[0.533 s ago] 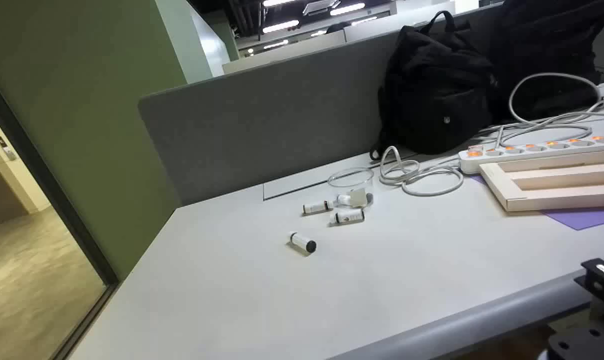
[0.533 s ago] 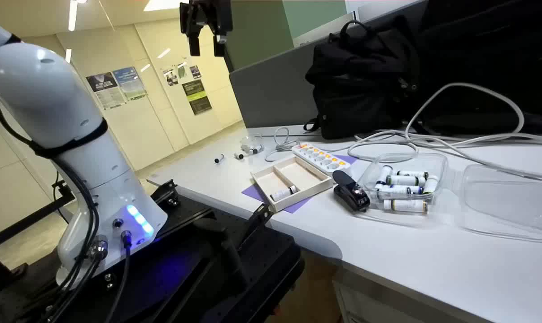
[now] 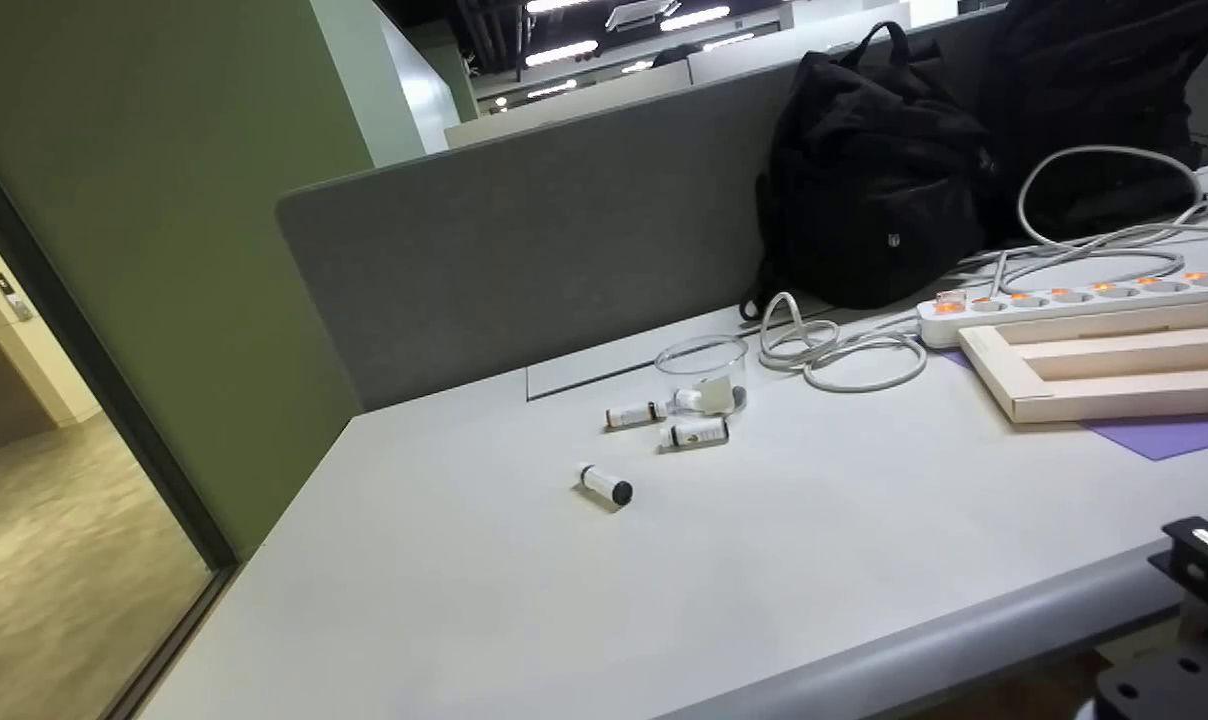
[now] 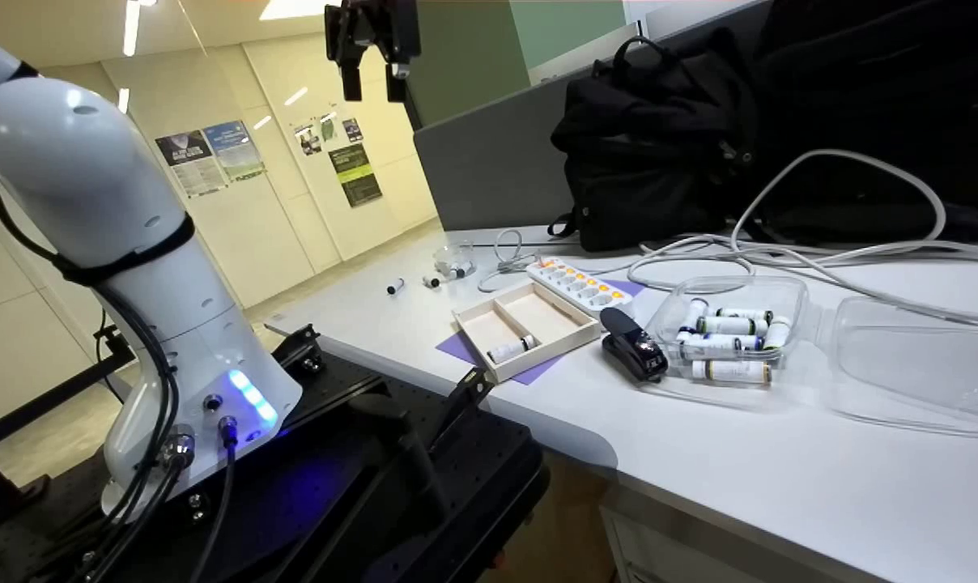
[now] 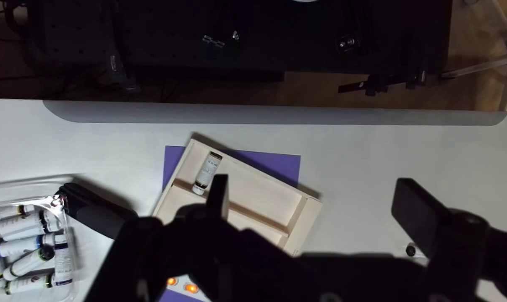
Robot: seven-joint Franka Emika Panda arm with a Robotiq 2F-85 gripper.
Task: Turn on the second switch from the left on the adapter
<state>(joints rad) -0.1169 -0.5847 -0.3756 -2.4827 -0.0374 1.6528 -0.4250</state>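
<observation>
The adapter, a long flat white power strip (image 3: 1084,311), lies on the desk behind a pale wooden frame in both exterior views (image 4: 576,282). A row of orange switches glows along its top; I cannot tell clearly which ones are lit. In the wrist view only a small part of the adapter (image 5: 181,285) with two glowing orange switches shows at the bottom, and my gripper hides the rest. My gripper (image 4: 373,86) is high above the desk, well apart from the adapter. Its fingers are wide apart with nothing between them in the wrist view (image 5: 314,195).
The wooden frame (image 4: 529,366) lies on a purple sheet (image 5: 278,165) and holds a small bottle (image 5: 207,170). A black stapler-like object (image 4: 633,344) and a clear box of bottles (image 4: 797,295) stand beside it. White cords (image 3: 869,345) and a black backpack (image 3: 869,180) are behind.
</observation>
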